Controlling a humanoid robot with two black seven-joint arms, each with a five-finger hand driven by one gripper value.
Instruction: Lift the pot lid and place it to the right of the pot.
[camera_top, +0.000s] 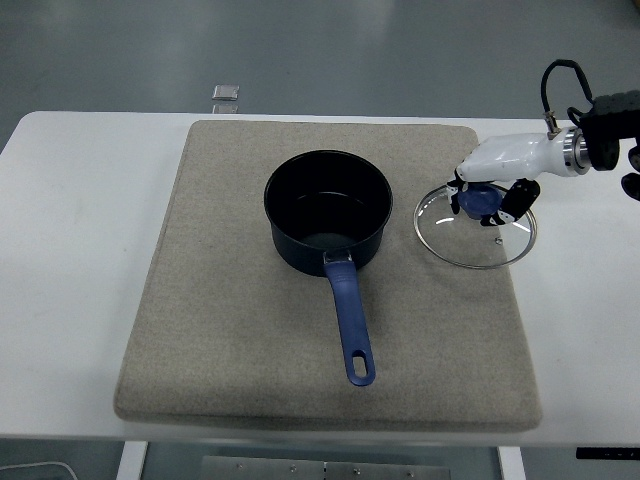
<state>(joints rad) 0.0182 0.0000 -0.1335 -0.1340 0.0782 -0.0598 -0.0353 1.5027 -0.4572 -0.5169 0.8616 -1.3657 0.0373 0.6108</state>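
Right hand (487, 196) grips lid (476, 243) beside pot (327, 212).

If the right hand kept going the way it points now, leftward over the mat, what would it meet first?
Probably the pot. The right hand, gripping the glass lid by its blue knob, points left with only bare mat between. Its height above the mat is unclear.

pot (327, 212): 1 | lid (476, 228): 1 | mat (230, 330): 1 | hand (492, 190): 1
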